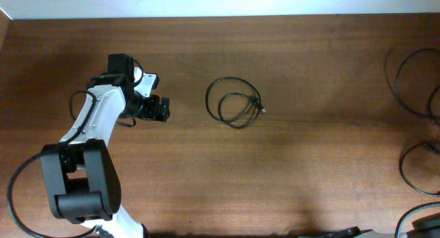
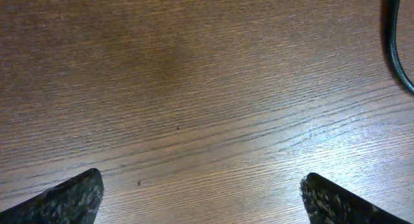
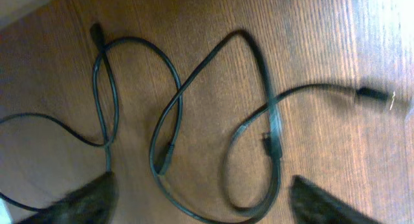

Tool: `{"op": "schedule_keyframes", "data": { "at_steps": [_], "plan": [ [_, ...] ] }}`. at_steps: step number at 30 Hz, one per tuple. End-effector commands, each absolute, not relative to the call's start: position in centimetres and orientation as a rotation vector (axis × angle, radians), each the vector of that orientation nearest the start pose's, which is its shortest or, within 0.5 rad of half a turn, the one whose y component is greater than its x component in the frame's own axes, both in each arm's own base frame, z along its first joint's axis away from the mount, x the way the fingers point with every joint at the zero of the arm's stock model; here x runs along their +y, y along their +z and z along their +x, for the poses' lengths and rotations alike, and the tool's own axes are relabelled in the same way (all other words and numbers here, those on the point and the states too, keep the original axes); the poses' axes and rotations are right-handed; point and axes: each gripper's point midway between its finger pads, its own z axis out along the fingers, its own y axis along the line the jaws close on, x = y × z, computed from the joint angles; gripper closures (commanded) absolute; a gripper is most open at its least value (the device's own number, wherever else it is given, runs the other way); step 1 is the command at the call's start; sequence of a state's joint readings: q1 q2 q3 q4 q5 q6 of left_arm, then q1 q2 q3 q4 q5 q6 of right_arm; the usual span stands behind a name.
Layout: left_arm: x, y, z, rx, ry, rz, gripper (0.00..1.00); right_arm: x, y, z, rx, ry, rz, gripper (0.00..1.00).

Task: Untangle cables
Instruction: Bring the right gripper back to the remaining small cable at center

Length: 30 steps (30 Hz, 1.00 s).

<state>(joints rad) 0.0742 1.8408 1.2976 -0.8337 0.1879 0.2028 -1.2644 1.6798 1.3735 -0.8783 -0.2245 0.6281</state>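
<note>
Wood worktop (image 1: 309, 162): coiled cable (image 1: 234, 102) mid-surface; left pincer (image 2: 202, 182) wide, empty; right pincer (image 3: 204, 182) wide over tangled cables (image 3: 275, 127).

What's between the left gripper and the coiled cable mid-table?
Nothing. The overhead view shows only bare table between the open left gripper and the coiled cable.

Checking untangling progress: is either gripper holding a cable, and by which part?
Nothing is held. The left gripper is open over the table; the right gripper is open above the tangled cables, gripping none.
</note>
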Motion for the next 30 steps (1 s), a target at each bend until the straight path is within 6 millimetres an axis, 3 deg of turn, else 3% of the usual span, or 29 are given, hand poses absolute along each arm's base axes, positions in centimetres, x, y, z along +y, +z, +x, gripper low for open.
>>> {"op": "schedule_keyframes", "data": {
  "at_steps": [1, 5, 7, 12, 14, 18, 22, 24, 30],
  "plan": [
    [-0.7, 5.1, 37.8, 2.913, -0.255, 0.245, 0.01, -35.8, 14.2, 16.8, -2.194, -0.309, -2.845, 0.01],
    [-0.7, 5.1, 37.8, 2.912, -0.255, 0.245, 0.01, -34.7, 15.5, 19.4, -2.504, -0.540, -2.657, 0.01],
    [-0.7, 5.1, 37.8, 2.912, -0.255, 0.245, 0.01, -34.2, 17.9, 21.2, -2.790, -0.663, -2.507, 0.01],
    [-0.6, 5.1, 37.8, 2.913, -0.255, 0.242, 0.01, -33.3, 21.4, 19.3, -2.861, -0.393, -2.542, 0.01],
    [-0.6, 5.1, 37.8, 2.913, -0.255, 0.242, 0.01, -32.4, 22.8, 19.1, -2.891, -0.374, -2.547, 0.01],
    [-0.6, 5.1, 37.8, 2.913, -0.255, 0.242, 0.01, -30.0, 24.5, 20.9, -3.074, -0.598, -2.371, 0.01],
    [-0.6, 5.1, 37.8, 2.913, -0.254, 0.242, 0.01, -24.9, 23.9, 25.4, -3.313, -0.701, -1.884, 0.01],
    [-0.6, 5.1, 37.8, 2.913, -0.255, 0.242, 0.01, -21.2, 23.7, 28.1, -3.431, -0.750, -1.566, 0.01],
    [-0.6, 5.1, 37.8, 2.913, -0.255, 0.242, 0.01, -10.7, 22.6, 33.6, -3.532, -0.792, -0.913, 0.01]
  ]
}}
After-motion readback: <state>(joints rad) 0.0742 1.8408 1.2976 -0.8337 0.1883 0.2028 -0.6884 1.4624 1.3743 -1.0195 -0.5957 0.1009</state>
